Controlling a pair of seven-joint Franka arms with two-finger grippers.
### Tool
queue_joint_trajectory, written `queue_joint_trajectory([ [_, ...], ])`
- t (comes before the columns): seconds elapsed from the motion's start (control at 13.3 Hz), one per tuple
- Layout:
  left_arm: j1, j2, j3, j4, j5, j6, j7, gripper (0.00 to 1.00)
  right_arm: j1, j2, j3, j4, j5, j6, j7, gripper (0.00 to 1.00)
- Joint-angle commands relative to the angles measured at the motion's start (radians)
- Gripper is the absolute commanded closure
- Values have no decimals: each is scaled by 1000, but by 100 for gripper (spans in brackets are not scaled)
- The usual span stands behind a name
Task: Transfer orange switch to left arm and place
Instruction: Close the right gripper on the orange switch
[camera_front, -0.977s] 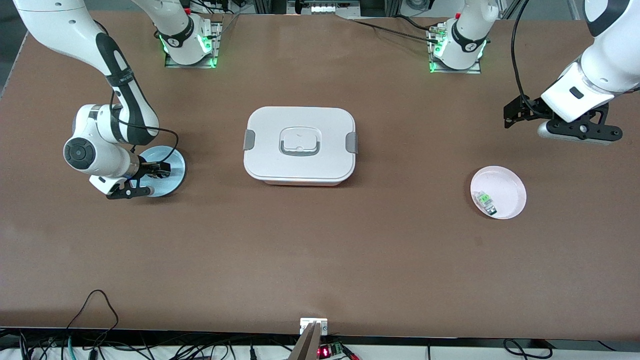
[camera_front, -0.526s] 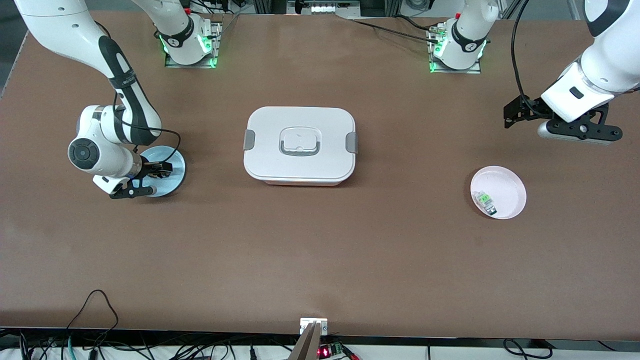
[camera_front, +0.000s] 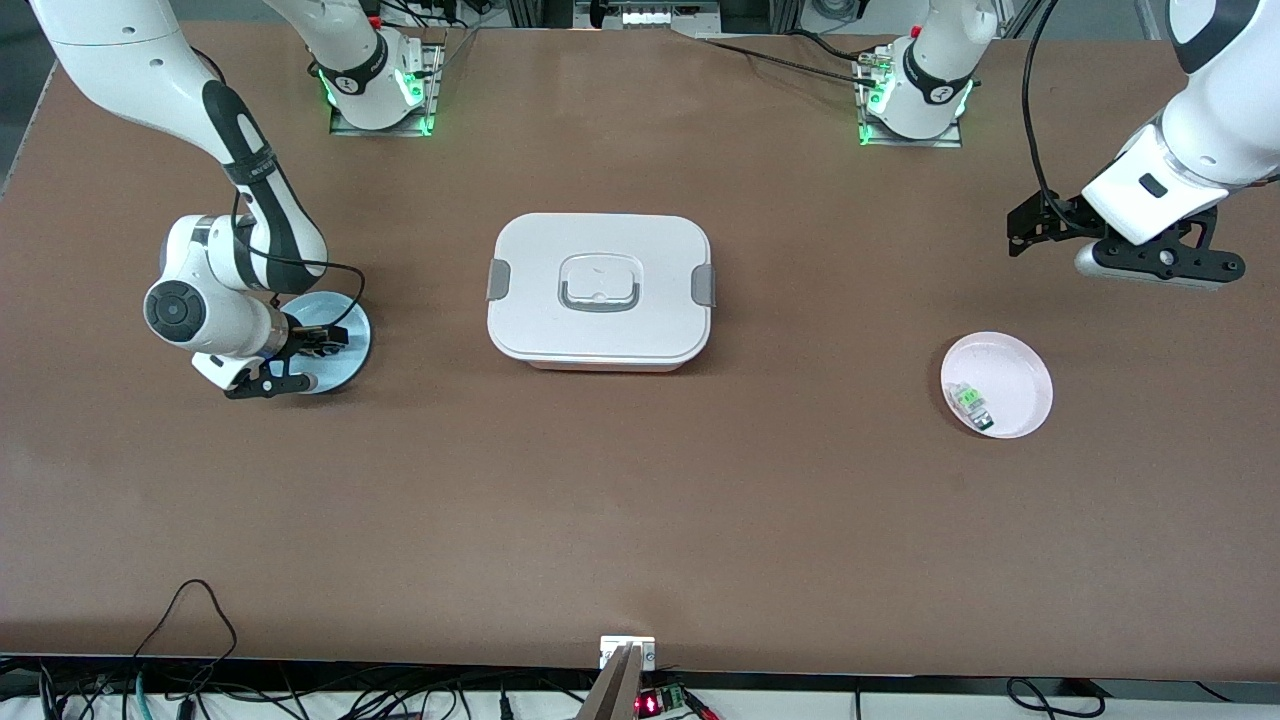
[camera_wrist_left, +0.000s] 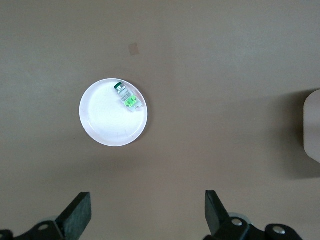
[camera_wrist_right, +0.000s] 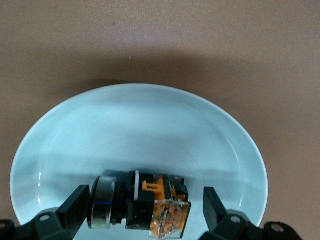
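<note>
Front view: you see the white box (camera_front: 600, 291) at the middle of the brown table (camera_front: 640, 520), lid on and latches at both ends. Toward the right arm's end, a pale blue plate (camera_front: 345, 350) lies near the table's edge, and the right gripper (camera_front: 300, 355) is down low over it. Toward the left arm's end, a pink plate (camera_front: 1010, 375) holds a green-and-clear component (camera_front: 970, 403), and the left gripper (camera_front: 1030, 232) hangs in the air over bare table, well apart from that plate.

Left wrist view: your left gripper's fingers (camera_wrist_left: 79, 215) stand wide apart with nothing between them. Below them you see the pink plate (camera_wrist_left: 107, 132) with the green-and-clear component (camera_wrist_left: 127, 98) near its rim, and an edge of the box (camera_wrist_left: 312, 125).

Right wrist view: your right gripper's fingers (camera_wrist_right: 75, 205) are spread wide, one on each side of the orange switch (camera_wrist_right: 150, 202), which lies on its side on the pale blue plate (camera_wrist_right: 140, 125) near the middle. Neither finger visibly presses it.
</note>
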Motion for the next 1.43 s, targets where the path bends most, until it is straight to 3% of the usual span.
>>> queue_joint_trajectory([
  [0.0, 4, -4, -5, 7, 6, -3, -3, 0, -8, -6, 7, -11, -1, -1, -4, 0],
  [0.53, 3, -4, -5, 13, 6, -3, -5, 0, -10, -5, 7, -29, 7, -5, 7, 1],
  [0.6, 3, -4, -5, 13, 6, -3, -5, 0, -10, -5, 7, -29, 7, -5, 5, 8],
  [0.83, 4, -3, -5, 13, 6, -5, -5, 0, -10, -6, 13, -26, 7, -13, 2, 50],
  [0.9, 3, -4, -5, 15, 6, -3, -5, 0, -10, -8, 17, -19, 13, -37, 4, 58],
  [1.05, 3, -3, -7, 15, 6, -3, -5, 0, -10, -10, 21, 12, 98, -92, -8, 66],
  [1.35, 3, 2, -8, 17, 6, -3, -5, 0, -10, -55, 48, 59, 102, -157, -13, 67],
])
